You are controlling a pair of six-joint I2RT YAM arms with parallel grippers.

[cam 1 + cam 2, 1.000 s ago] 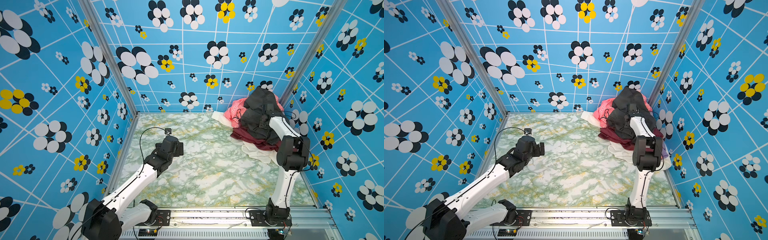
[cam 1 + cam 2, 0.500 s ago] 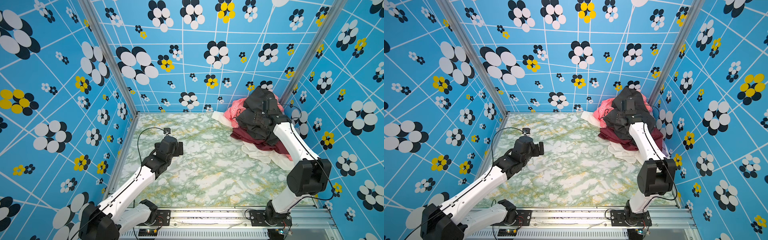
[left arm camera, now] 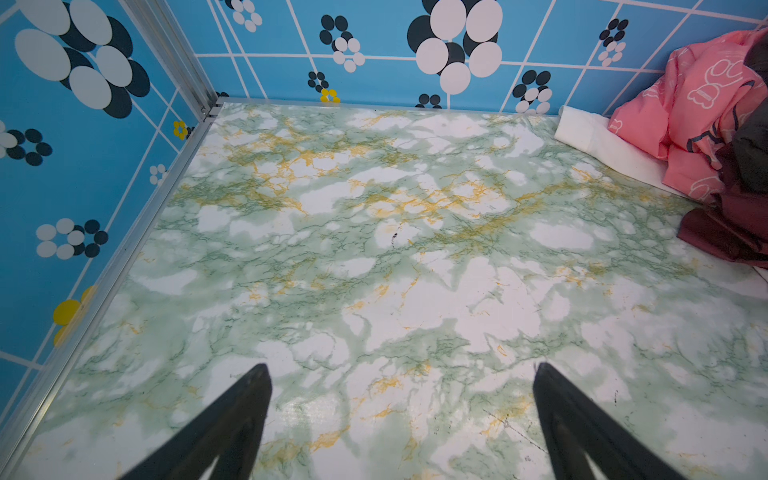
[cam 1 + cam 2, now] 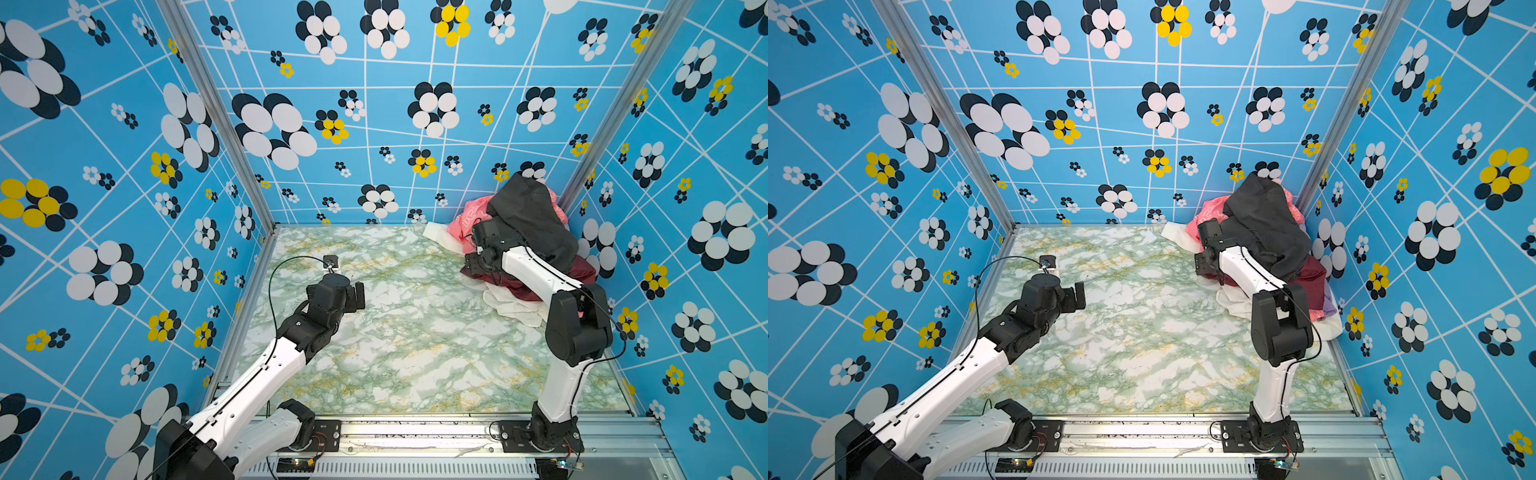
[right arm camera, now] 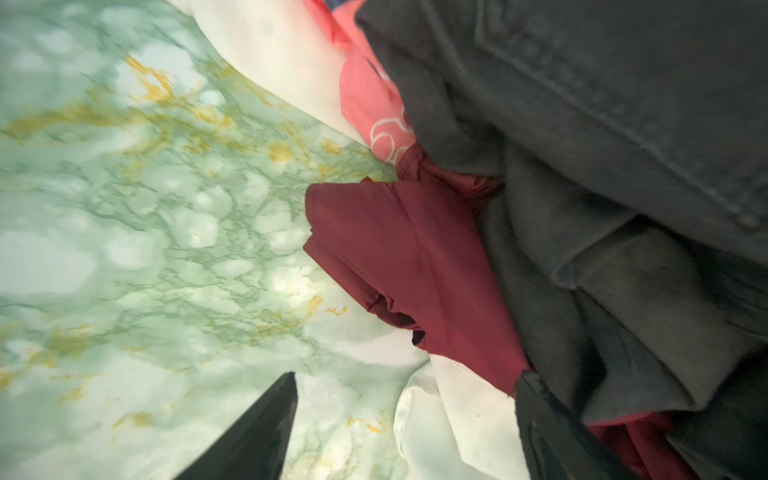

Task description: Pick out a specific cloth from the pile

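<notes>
Shirt [image 5: 415,257] looks thin, limp, slippery; we would pinch its free flap under the pile [image 4: 530,216] in the table's [image 4: 395,332] far right corner. Right gripper [image 5: 407,376] jaws are apart.

We see the pile [image 4: 532,220], a tall mound of dark grey, pink white-printed and white garments, heaped in the table's [image 4: 415,353] two o'clock corner. The maroon shirt [image 5: 415,249] lies crumpled low beneath the grey layer, its thin creased edge spilling onto the table at the pile's eight o'clock side.

White links [image 4: 266,374], black joints [image 4: 577,328], thin black cables [image 4: 269,291] (bolted black base plates [image 4: 515,436]).
</notes>
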